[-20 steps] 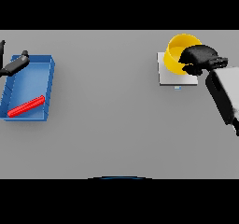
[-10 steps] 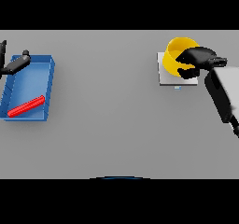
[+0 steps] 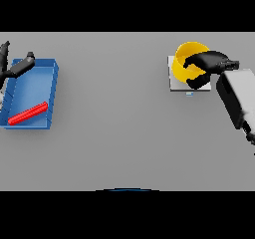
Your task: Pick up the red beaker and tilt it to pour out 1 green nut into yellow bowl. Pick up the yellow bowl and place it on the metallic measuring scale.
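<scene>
Grey and bare of any pattern, the table fills nearly the whole head view, a smooth matte surface running from side to side with no room beyond its far edge to be seen. Taking the metallic measuring scale as the landmark, it sits toward the far right of the table, a pale square platform with a tiny blue-green mark at its near edge. On top of the scale is the yellow bowl, round and deep, its rim reaching past the scale's far edge. The right hand comes in from the right of the scale on a white and grey arm, and its dark fingers and thumb curl round the bowl's nearer wall, opening to let it go. Far to the left of the scale, well apart from it across open table, lies a blue tray with raised walls. Inside the tray, toward its near side, a red beaker lies flat on its side, set at a slant. The left hand shows at the tray's far left corner, even farther from the scale, with straight fingers spread wide and holding nothing.
</scene>
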Controlling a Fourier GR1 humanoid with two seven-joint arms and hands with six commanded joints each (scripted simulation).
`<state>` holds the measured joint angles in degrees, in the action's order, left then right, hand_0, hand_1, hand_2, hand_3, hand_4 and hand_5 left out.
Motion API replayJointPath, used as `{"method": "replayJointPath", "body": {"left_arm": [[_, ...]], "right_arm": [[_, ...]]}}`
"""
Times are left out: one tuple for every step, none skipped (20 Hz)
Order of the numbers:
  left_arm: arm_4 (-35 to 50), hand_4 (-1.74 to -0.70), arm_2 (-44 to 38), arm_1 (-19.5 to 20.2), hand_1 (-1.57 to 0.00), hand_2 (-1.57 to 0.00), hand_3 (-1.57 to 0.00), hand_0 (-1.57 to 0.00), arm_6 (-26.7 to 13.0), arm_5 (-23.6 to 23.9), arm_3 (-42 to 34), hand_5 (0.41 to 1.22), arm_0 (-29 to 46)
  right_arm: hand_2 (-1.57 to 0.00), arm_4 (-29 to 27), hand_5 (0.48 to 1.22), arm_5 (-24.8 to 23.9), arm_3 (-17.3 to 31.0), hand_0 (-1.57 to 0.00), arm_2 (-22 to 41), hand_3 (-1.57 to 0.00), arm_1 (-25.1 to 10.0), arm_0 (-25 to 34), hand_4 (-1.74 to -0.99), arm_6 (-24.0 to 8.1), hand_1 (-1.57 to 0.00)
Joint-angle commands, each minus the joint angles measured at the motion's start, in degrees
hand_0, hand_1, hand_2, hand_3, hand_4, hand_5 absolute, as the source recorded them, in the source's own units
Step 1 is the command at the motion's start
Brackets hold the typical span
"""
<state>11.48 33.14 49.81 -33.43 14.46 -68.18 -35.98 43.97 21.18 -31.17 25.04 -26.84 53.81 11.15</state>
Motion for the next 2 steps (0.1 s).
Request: {"method": "replayJointPath", "body": {"left_arm": [[-0.08, -0.82, -0.11, -0.18, 0.0, 0.0, 0.0, 0.0, -0.21, 0.16, 0.15, 0.734, -0.53], [0.27, -0.82, -0.02, 0.12, 0.0, 0.0, 0.0, 0.0, 0.48, 0.06, -0.93, 0.734, 0.47]], "right_arm": [[-0.14, -0.16, 0.735, 0.57, -0.16, -0.07, -0.04, -0.37, -0.3, 0.34, -1.316, 0.65, -0.06], [-0.12, -0.02, 0.733, 0.62, 0.03, -0.05, 0.18, -0.35, -0.43, -0.06, -1.308, 0.98, -0.05]]}}
